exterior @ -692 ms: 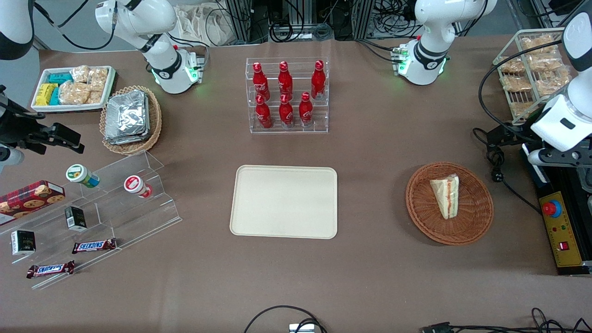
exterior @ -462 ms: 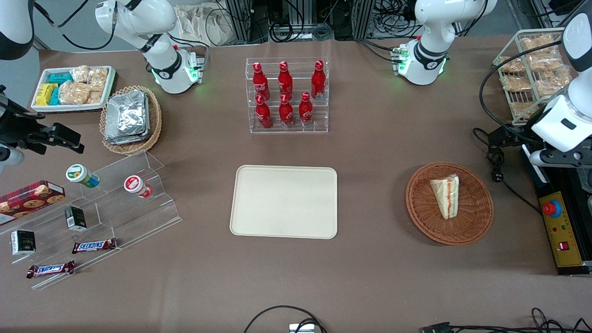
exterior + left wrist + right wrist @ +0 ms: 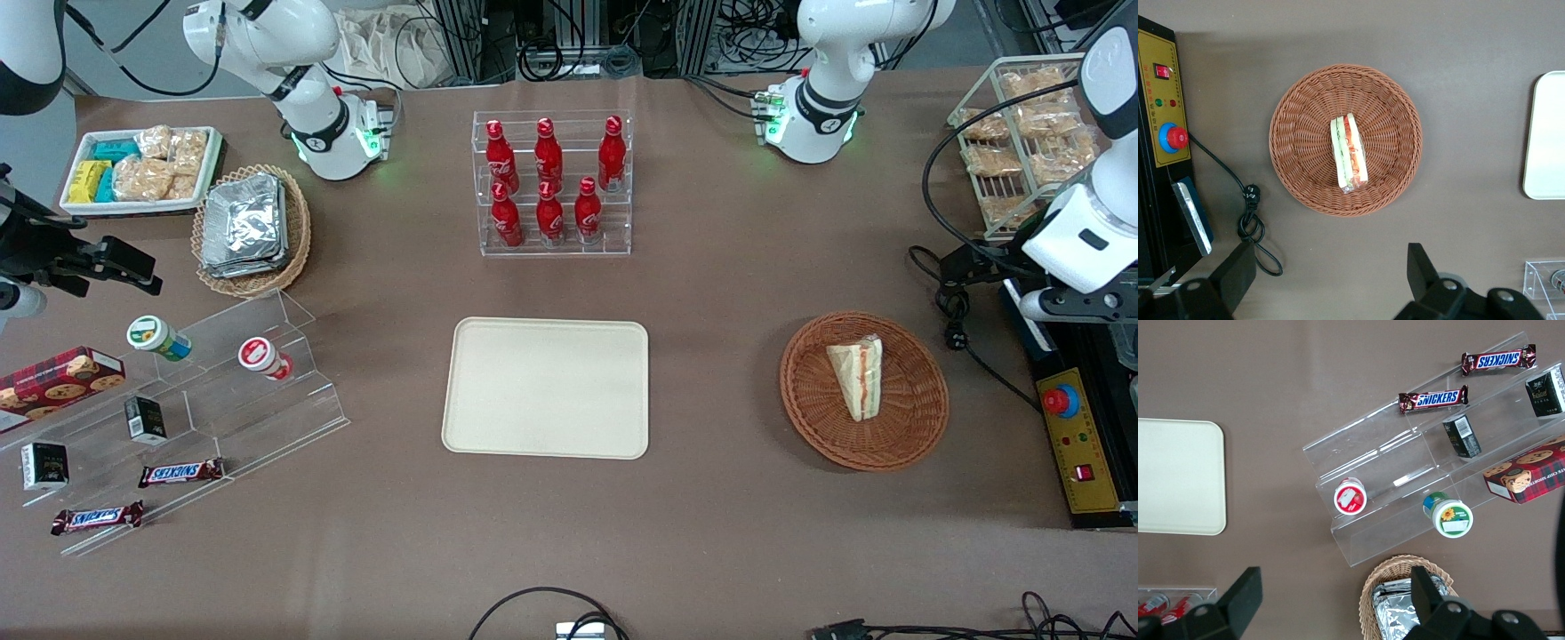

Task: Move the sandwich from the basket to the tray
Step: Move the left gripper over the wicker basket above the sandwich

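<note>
Sandwich (image 3: 857, 376) in basket (image 3: 916, 425) (gripper (image 3: 1328, 280) above).

front view: high, looking down on the whole table | left wrist view: straight down, closer, over basket (image 3: 1345, 139), gripper (image 3: 1331, 280) open | shared: basket (image 3: 864, 389), sandwich (image 3: 858, 377), tray (image 3: 547, 388) edge

A wide desk (image 3: 729, 267) with a plain matte brown top fills nearly the whole scene under even overhead light, while along its edge farthest from the front camera stand metal frames (image 3: 462, 36) and tangled black cables (image 3: 569, 58).
</note>
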`<act>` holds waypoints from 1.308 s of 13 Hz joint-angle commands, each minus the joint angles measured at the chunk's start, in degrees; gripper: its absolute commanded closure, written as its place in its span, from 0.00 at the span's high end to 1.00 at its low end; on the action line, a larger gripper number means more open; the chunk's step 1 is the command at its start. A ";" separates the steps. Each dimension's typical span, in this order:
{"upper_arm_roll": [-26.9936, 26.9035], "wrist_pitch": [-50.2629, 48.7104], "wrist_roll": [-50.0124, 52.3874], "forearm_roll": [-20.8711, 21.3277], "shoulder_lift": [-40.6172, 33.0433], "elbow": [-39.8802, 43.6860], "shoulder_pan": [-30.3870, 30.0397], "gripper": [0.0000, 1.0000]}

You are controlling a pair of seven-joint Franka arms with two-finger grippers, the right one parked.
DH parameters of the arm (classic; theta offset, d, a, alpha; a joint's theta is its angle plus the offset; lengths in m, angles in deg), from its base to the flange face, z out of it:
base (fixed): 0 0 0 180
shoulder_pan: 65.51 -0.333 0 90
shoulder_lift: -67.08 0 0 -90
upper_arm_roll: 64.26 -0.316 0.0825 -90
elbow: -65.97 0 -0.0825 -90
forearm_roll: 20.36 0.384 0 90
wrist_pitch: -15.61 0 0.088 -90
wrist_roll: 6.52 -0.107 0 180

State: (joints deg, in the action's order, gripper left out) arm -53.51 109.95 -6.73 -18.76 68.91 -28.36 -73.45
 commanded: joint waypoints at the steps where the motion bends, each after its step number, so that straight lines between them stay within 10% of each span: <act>1: -0.12 0.41 1.35 0.24 -0.52 -0.59 0.21 1.00; 9: -0.12 1.63 3.81 -0.20 -0.08 -1.73 0.21 1.00; 17: 0.23 34.02 19.62 0.15 -1.22 -30.88 0.91 1.00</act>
State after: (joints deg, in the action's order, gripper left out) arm -53.32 136.83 8.80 -18.97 69.34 -51.81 -73.32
